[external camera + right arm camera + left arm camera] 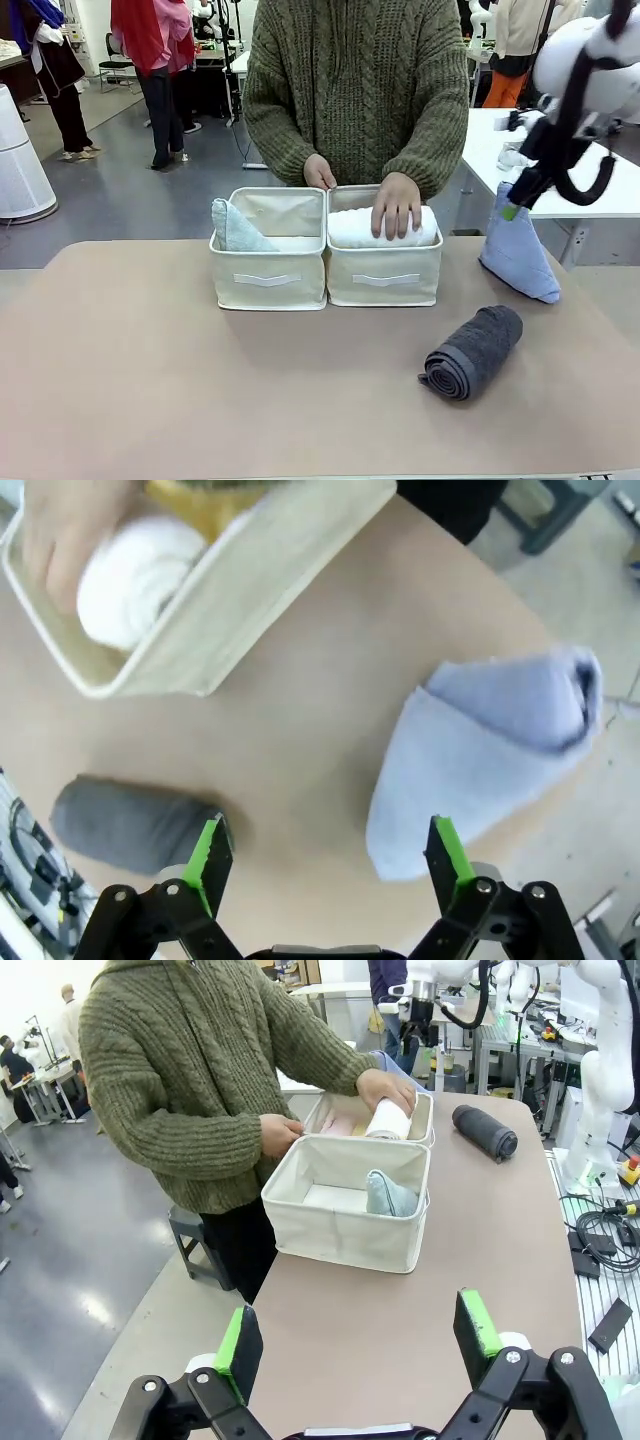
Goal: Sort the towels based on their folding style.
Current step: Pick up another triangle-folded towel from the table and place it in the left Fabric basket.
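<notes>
We judge the cone step in hand: our right tool [327, 845], spread and empty, hangs over the periwinkle-blue cone towel [518, 255] at the right of the counter [150, 380], and must next drop, pinch it and carry it to the bin [268, 282] holding the pale teal cone [237, 230].

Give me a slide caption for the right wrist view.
Open right gripper above the periwinkle cone towel, dark grey roll nearby.

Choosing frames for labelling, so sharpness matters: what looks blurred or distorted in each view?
Front view: the right arm, near the lens, is soft, overexposed; the dark grey towel is crisp. Right wrist view: the white towel and the person's hand blur; the blue towel is clearer. Left wrist view: mostly sharp.
</notes>
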Motion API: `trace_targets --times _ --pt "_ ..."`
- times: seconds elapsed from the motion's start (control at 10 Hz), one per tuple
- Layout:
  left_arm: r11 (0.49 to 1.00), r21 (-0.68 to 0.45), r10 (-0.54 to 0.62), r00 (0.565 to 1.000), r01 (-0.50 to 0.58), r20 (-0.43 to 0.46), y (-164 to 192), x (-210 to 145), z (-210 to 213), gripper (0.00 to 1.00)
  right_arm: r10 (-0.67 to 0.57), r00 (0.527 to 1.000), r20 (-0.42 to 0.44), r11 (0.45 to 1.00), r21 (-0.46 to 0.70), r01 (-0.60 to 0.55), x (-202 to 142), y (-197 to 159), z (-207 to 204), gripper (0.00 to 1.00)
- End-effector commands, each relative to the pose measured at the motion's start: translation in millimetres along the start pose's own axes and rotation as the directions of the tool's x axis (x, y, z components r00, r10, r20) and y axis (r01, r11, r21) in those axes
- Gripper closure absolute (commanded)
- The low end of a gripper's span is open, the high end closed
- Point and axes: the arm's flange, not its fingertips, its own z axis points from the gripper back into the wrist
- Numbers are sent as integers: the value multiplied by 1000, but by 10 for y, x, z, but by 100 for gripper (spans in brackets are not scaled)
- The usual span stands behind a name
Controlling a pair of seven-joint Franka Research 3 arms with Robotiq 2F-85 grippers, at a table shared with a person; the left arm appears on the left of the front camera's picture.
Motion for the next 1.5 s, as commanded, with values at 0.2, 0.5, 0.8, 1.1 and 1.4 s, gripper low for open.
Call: trace_targets --times 0.2,0.5,0.8,1.1,1.4 --pt "1000 11 4 1000 -4 -9 -24 6 -20 0 -5 1000 -15 1000 -5 5 136 -3 -83 0" --pt "1000 11 4 1000 -4 -9 -24 6 -20 0 -34 999 -6 994 -104 33 58 66 198 0" --pt "1000 11 4 1000 -4 -9 -24 6 -20 0 -44 998 37 971 -233 52 36 -39 479 0" --pt "1000 11 4 1000 -4 -9 -24 6 -20 0 -21 1000 19 987 -157 23 168 -296 229 0" --pt "1000 11 4 1000 -4 -9 -24 6 -20 0 -39 999 16 991 -127 41 296 -547 -18 0"
